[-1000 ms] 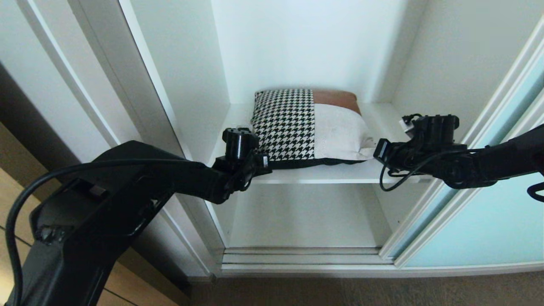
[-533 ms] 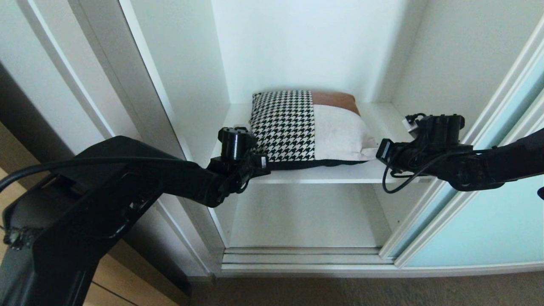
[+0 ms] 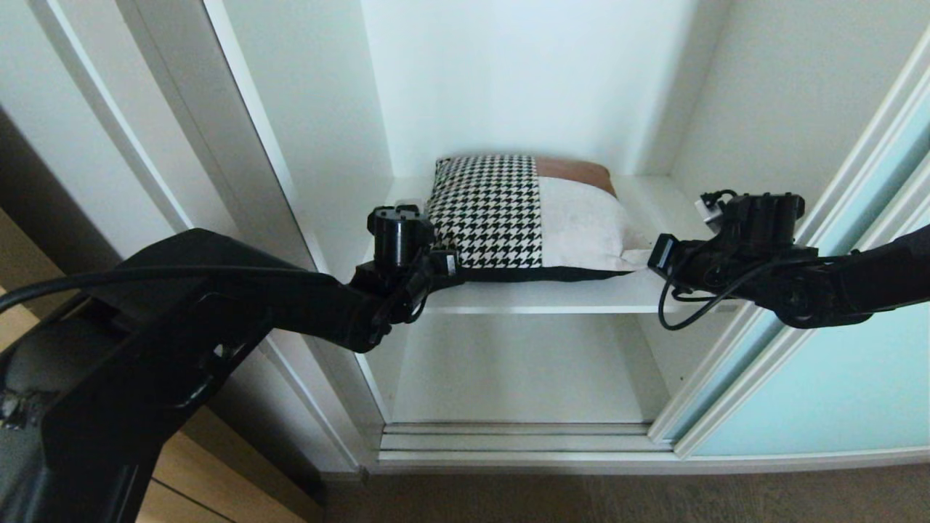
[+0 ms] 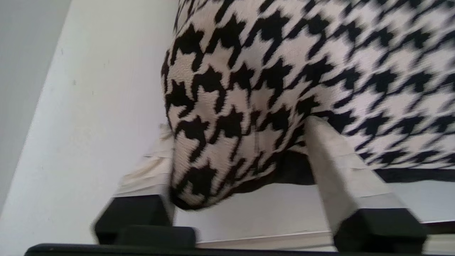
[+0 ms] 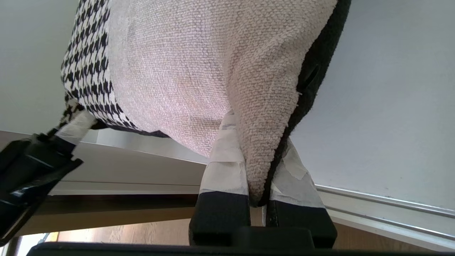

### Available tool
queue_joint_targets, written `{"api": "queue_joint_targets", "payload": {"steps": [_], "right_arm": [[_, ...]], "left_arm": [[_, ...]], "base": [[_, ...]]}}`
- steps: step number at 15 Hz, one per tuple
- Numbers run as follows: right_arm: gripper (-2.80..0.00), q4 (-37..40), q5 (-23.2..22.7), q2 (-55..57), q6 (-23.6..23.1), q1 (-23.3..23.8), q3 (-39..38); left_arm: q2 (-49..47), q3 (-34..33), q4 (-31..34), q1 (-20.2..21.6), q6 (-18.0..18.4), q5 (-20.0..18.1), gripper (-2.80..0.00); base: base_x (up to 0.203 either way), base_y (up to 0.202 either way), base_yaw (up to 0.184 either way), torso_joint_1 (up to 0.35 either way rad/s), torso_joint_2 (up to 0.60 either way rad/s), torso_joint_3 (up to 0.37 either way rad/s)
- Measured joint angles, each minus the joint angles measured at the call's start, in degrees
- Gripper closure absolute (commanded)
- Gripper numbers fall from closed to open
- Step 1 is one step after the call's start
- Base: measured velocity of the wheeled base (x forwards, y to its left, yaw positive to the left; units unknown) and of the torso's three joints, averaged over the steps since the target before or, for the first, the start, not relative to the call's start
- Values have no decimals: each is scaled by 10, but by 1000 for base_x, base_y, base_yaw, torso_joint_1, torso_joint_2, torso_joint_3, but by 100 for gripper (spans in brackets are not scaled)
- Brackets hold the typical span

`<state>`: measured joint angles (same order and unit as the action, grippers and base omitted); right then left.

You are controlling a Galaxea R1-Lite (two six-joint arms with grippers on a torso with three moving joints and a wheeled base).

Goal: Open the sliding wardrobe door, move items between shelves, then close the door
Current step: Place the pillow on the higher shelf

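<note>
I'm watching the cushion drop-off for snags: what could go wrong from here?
1. The right gripper is shut on the cushion corner; pulling back would drag it off the shelf.
2. The left gripper is open, but a corner sits between its fingers and may catch.

My head camera looks forward and down into the open wardrobe from a little way back, taking in the shelf (image 3: 639, 290), the cushion (image 3: 523, 214) on it, and both arms reaching in from either side. The left wrist camera sits right behind its fingers (image 4: 334, 167), very near the cushion's (image 4: 284, 71) houndstooth corner. The right wrist camera looks past its own fingers (image 5: 227, 167) at the cream corner, equally near. All three views share the cushion (image 5: 185, 71) and the shelf's front edge.
</note>
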<state>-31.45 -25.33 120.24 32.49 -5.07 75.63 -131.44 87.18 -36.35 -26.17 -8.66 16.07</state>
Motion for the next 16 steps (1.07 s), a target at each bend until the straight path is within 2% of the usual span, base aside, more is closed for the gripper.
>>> {"api": "queue_joint_targets", "payload": {"steps": [5, 9, 14, 15, 16], "right_arm": [[0, -4, 0, 0, 0, -3, -3], [0, -5, -2, 3, 0, -4, -4], [0, -13, -1, 5, 1, -4, -11], [-280, -13, 0, 5, 2, -4, -11], [-280, -15, 1, 6, 2, -4, -11]], "left_arm": [[32, -68, -16, -8, 4, -6, -280], [64, -123, -66, -13, 7, -6, -280], [136, -189, -63, -32, 6, -20, -280], [145, -195, -63, -32, 5, -20, -280], [149, -201, -63, -33, 3, -20, -280]], "base": [[0, 0, 0, 0, 0, 0], [0, 0, 0, 0, 0, 0], [0, 0, 0, 0, 0, 0], [0, 0, 0, 0, 0, 0], [0, 0, 0, 0, 0, 0]]}}
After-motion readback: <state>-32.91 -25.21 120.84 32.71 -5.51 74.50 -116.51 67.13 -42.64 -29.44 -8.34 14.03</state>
